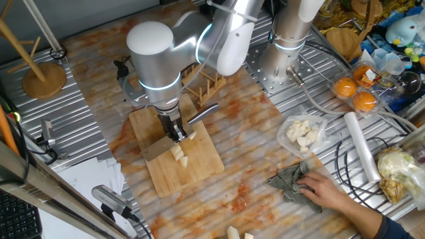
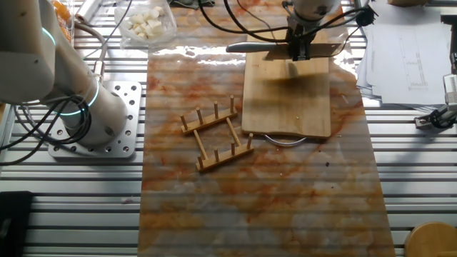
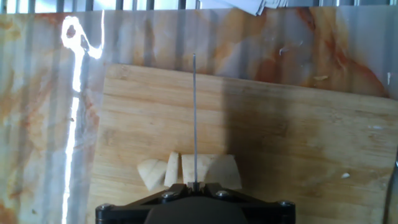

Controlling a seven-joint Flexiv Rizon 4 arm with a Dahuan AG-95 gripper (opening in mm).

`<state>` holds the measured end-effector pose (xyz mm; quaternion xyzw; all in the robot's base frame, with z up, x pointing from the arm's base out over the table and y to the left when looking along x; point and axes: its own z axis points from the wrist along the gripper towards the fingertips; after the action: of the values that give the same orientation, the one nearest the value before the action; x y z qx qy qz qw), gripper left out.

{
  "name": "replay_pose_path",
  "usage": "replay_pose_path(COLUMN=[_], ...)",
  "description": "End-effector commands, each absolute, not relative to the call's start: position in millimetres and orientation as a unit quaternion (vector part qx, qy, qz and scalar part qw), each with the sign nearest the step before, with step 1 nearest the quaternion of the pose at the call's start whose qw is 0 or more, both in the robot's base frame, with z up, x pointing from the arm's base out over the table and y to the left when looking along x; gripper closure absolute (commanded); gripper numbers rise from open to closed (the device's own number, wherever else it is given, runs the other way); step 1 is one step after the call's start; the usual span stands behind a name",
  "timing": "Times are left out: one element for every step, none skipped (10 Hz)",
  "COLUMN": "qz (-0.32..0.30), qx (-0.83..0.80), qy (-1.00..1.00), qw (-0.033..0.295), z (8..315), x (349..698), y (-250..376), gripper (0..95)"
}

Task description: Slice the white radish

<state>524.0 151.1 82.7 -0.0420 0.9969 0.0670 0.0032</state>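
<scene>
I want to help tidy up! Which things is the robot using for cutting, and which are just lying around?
For the job:
cream-white radish chunks
thin-bladed silver knife
rectangular bamboo cutting board
robot's hand, shut on the knife

Just lying about:
small wooden dish rack
grey crumpled cloth
three oranges

wooden rack [image 2: 216, 133] beside board | grey rag [image 1: 290, 181] | oranges [image 1: 354, 93] | plastic roll [image 1: 360, 146]

Arm bent over, wrist pointing straight down. Gripper [image 1: 178, 133] vertical, fingers clamped on knife [image 1: 174, 136], blade edge running straight out below the fingertips.
</scene>
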Motion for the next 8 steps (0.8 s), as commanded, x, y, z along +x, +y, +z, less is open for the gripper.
replay_pose_path(qz=[0.066, 0.066, 0.066, 0.066, 0.066, 0.065, 0.065, 0.065], qx=[-0.041, -0.04, -0.04, -0.039, -0.039, -0.039, -0.039, -0.039], qy=[0.997, 0.997, 0.997, 0.997, 0.997, 0.997, 0.997, 0.997], qw=[0.006, 0.007, 0.007, 0.008, 0.009, 0.009, 0.01, 0.009], z=[81.2, 80.0, 79.6, 78.1, 77.7, 77.5, 77.2, 77.1], x=[524.7, 524.6, 524.6, 524.9, 524.9, 524.6, 524.6, 524.6], y=[152.3, 153.1, 153.2, 155.3, 155.5, 156.0, 156.1, 156.1], gripper=[95.0, 95.0, 95.0, 95.0, 95.0, 95.0, 95.0, 95.0])
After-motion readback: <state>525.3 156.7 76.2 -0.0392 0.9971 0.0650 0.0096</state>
